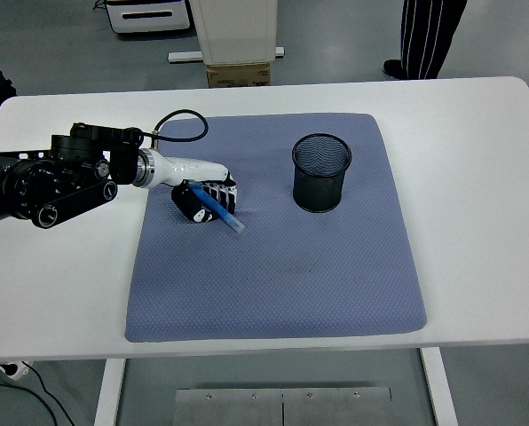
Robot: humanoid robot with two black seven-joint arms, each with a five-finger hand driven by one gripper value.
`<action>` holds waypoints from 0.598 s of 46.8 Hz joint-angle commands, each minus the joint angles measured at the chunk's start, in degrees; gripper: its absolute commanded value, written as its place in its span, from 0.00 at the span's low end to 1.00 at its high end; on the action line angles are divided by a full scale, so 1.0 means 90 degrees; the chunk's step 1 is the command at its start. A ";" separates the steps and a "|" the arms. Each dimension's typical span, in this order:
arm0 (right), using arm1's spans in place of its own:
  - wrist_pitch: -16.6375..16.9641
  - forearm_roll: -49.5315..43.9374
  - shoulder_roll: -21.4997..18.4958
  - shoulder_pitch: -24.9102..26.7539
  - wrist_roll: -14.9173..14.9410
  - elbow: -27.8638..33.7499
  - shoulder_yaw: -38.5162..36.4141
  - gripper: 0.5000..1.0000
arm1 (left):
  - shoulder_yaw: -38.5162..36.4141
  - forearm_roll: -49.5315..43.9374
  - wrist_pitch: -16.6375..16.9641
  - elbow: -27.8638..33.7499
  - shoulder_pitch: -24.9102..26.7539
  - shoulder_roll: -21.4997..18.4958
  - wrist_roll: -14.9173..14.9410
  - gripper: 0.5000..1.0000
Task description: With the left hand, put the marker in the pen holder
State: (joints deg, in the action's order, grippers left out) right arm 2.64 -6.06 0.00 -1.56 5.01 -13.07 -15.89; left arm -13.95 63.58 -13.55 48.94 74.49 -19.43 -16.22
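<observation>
While left hand (204,199) grips marker (217,210) (blue), pen holder (321,172) well apart.

Blue marker (218,209), slanting down to the right, is gripped over the mat's left part; black mesh pen holder (321,172) stands upright, well apart.

Marker (218,209) in left hand (202,198) over mat (273,266), pen holder (321,172) to its right.
</observation>
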 commanded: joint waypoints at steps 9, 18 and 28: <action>-0.0001 0.0000 0.0000 0.0007 0.0000 0.0007 -0.0002 1.00 | 0.0017 -0.0111 0.0002 0.0001 0.0092 -0.0039 -0.0005 0.00; 0.0009 0.0000 0.0000 -0.0003 0.0000 -0.0003 -0.0002 1.00 | 0.0056 -0.0179 0.0012 0.0001 0.0131 -0.0039 -0.0015 0.00; -0.0001 0.0000 0.0000 -0.0003 0.0000 0.0006 -0.0002 1.00 | 0.0075 -0.0442 0.0002 0.0001 0.0229 -0.0039 -0.0015 0.00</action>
State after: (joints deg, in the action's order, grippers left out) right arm 2.66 -6.06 0.00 -1.55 5.01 -13.02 -15.88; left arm -13.34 60.34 -13.45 48.96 75.95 -19.81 -16.35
